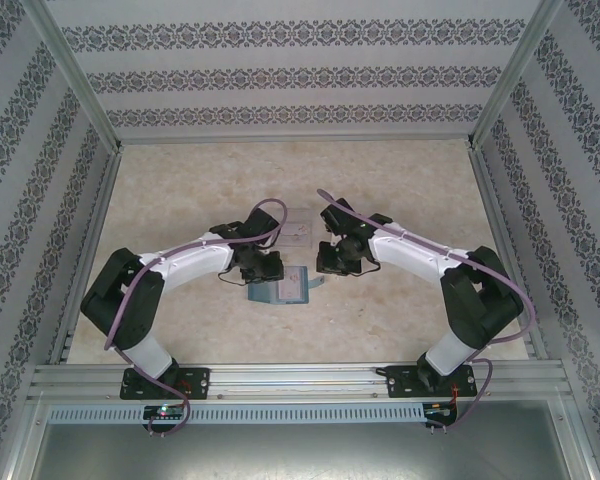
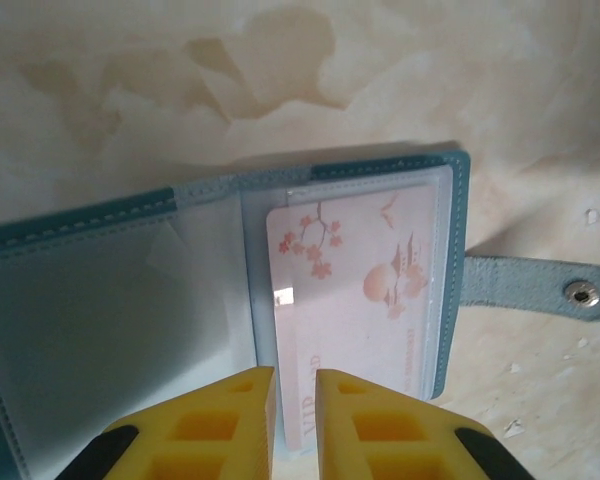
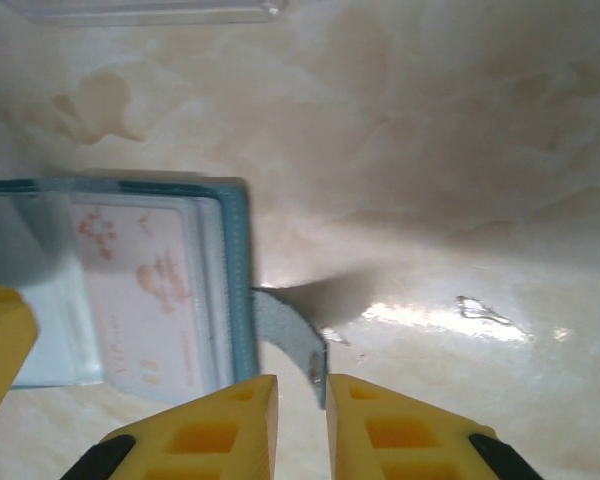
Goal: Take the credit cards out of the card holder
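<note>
Lying open: card holder (image 2: 100,320), pale card (image 2: 350,300) inside, left fingers (image 2: 210,425) near

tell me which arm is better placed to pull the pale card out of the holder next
Left, probably. The left gripper hovers near the pale card in the open card holder. The right gripper sits off to the side at the strap tab, not at a card.
</note>
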